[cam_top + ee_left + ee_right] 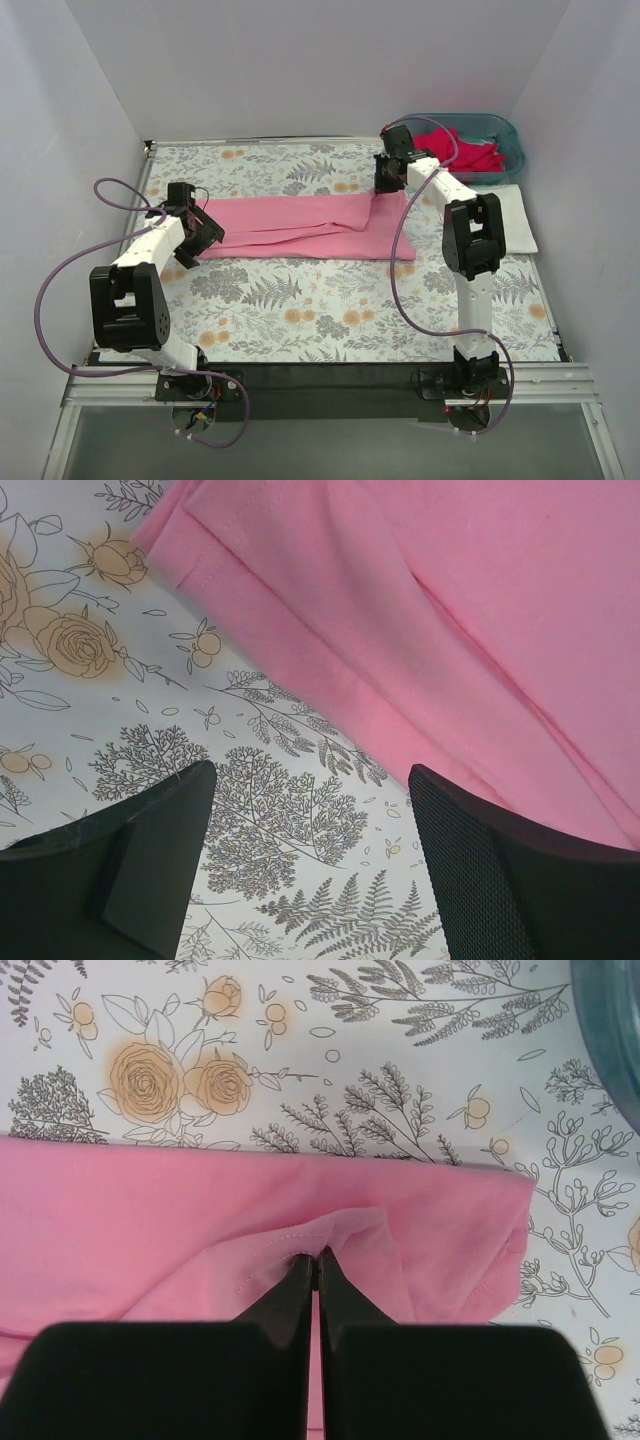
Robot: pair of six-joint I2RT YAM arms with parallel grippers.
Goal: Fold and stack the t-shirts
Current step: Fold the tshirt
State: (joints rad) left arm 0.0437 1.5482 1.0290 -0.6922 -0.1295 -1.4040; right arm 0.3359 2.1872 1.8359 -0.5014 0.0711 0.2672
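Observation:
A light pink t-shirt (300,225) lies in a long flat band across the middle of the floral cloth. My right gripper (389,183) is shut on a hemmed edge of this shirt near its far right end; in the right wrist view the fingertips (316,1256) pinch a raised fold of pink fabric (150,1220). My left gripper (200,238) is open and empty at the shirt's left end; in the left wrist view its fingers (470,850) stand over bare cloth beside the shirt's edge (400,630). Deep pink-red shirts (460,150) lie in the basket. A folded white shirt (517,218) lies at the right.
The teal plastic basket (505,130) stands at the far right corner, and its rim shows in the right wrist view (610,1030). The grey-and-orange floral cloth (330,310) covers the table. White walls enclose the left, back and right sides.

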